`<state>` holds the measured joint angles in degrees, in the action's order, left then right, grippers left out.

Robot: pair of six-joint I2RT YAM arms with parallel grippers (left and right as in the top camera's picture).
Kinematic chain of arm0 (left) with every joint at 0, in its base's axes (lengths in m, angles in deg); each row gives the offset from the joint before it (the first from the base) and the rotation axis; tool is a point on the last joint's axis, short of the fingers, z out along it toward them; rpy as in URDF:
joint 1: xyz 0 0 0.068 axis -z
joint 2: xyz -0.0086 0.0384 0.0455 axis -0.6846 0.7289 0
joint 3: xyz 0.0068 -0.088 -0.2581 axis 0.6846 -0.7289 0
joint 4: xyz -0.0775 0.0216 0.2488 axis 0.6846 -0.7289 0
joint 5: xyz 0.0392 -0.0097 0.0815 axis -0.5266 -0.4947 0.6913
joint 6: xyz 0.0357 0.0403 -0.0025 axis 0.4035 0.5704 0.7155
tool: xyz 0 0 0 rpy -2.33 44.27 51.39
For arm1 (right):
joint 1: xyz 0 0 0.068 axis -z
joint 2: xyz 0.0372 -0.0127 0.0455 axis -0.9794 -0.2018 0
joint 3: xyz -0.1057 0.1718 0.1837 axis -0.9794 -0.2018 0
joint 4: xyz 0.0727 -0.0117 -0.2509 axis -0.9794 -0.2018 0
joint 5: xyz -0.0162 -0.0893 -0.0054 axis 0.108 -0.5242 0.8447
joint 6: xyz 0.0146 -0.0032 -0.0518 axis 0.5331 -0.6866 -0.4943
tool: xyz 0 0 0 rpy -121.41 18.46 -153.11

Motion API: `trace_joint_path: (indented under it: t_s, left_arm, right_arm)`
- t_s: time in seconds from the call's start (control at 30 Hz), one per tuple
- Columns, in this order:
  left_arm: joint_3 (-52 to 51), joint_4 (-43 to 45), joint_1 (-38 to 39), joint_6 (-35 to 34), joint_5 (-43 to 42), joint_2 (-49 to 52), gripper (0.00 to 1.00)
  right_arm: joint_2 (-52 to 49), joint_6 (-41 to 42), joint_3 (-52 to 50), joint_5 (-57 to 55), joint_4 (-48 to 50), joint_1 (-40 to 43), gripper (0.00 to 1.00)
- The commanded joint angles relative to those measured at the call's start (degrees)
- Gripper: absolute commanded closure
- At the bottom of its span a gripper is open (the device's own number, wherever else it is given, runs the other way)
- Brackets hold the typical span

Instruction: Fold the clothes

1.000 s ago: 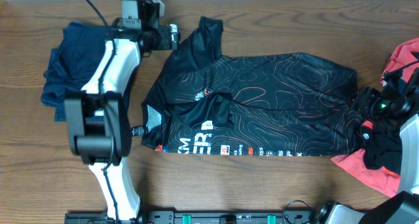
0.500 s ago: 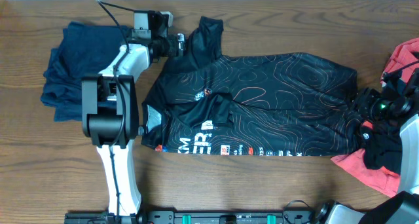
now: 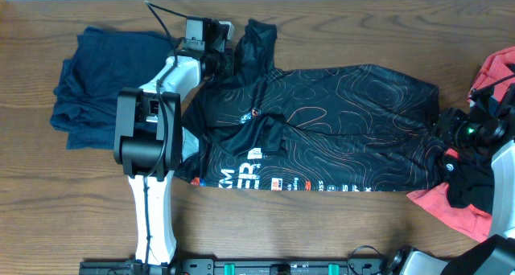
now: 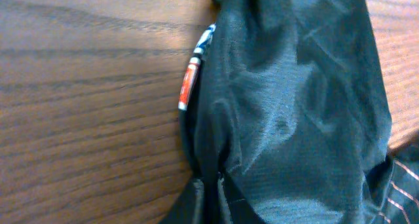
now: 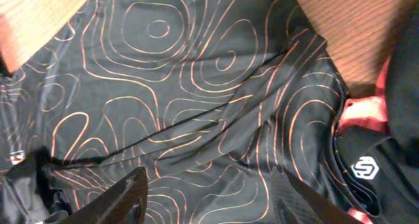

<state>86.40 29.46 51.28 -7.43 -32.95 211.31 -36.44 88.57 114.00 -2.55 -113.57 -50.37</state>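
Jersey (image 3: 338, 122), black with orange contour lines: spread flat mid-table (image 3: 322, 235), collar end to the left. Step in hand: sleeve fold, at the opening grasp. Left gripper (image 3: 232, 59): pinched together on the far sleeve (image 3: 257, 40). Right gripper (image 3: 451, 142): fingers apart over the hem at the right end, holding nothing. Next move, by judgement: lift the sleeve lightly and lay it nearward onto the body without dragging the garment.

Table (image 3: 322, 227): dark wood grain, it fills most of your overhead view.
Middle: black jersey (image 3: 346, 122) with orange contour lines, spread out flat, one sleeve poking toward the top edge.
Left: navy garment (image 3: 84, 90), a rumpled heap (near the jersey's collar end).
Right edge: coral-red garment (image 3: 455, 211), partly out of frame.
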Motion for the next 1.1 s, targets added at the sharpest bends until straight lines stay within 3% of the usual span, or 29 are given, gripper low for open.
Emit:
trace_joint_path:
  t_s: [0.0, 0.2, 0.4, 0.6, 0.8, 1.07]
  left_arm:
    - [0.5, -0.2, -1.4, -3.6, 0.5, 0.3, 0.94]
    - [0.5, -3.0, -2.6, -9.5, 0.5, -4.9, 0.94]
    - [0.5, -9.8, -2.5, -11.9, 0.5, -10.8, 0.94]
    - [0.5, -15.4, -2.5, -12.3, 0.5, -11.9, 0.94]
    - [0.5, -17.9, -2.5, -12.3, 0.5, -11.9, 0.94]
    - [0.3, -18.5, -2.5, -12.3, 0.5, -11.9, 0.94]
  right_arm:
    - [0.3, -0.8, 0.6, -2.4, 0.3, 0.1, 0.45]
    - [0.1, -0.8, 0.6, -4.4, 1.7, -0.1, 0.52]
    - [-4.2, -0.8, 4.9, -9.4, 2.1, -3.4, 0.46]
    - [-16.5, -0.8, 18.2, -13.3, 2.5, -7.9, 0.40]
    - [-31.2, -0.7, 30.5, -12.9, 10.1, -9.4, 0.38]
    - [-45.2, 1.4, 33.6, -7.5, 18.5, -10.8, 0.37]
